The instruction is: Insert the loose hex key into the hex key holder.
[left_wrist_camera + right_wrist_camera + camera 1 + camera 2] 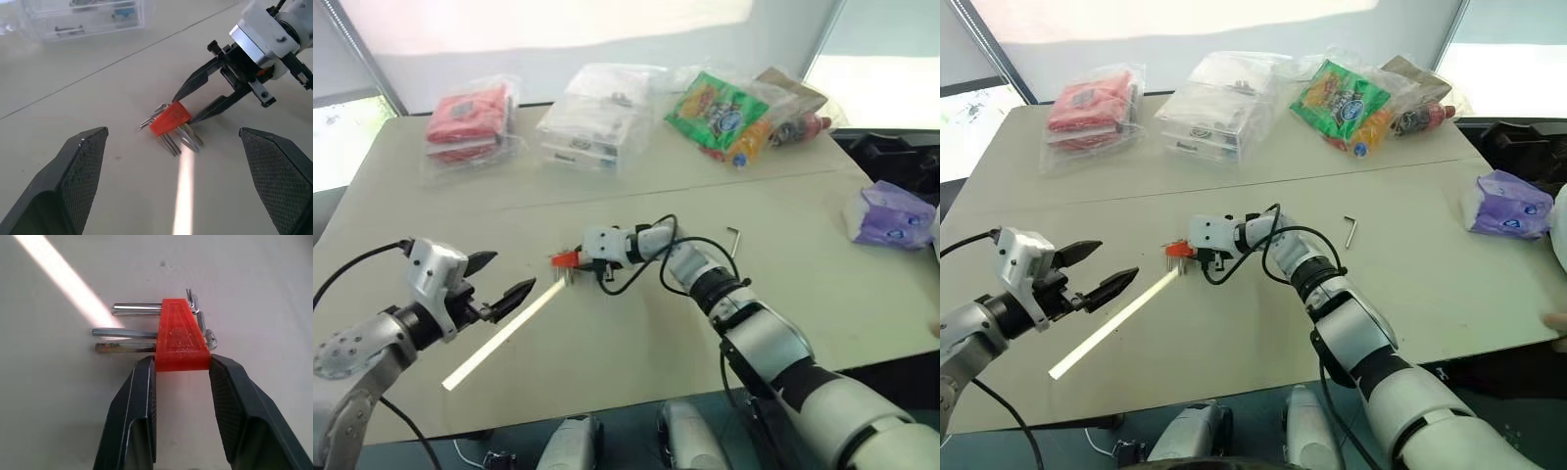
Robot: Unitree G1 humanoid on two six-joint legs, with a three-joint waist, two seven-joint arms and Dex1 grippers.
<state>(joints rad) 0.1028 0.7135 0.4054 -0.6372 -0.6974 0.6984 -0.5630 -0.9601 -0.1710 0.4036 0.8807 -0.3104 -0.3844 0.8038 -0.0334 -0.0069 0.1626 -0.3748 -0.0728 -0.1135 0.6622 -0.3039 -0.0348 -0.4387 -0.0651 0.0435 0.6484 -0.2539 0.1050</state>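
the beige counter [607, 323] carries everything. the left end effector [504, 279] hovers over the near left part, fingers spread wide and empty. the right end effector [181, 369] is clenched on the hex key holder [180, 340] at mid-counter. the loose hex key [735, 241] lies well apart on the holder's right.

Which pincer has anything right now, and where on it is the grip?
The right pincer grips the hex key holder across the wide end of its red block. The left pincer hangs open, holding nothing.
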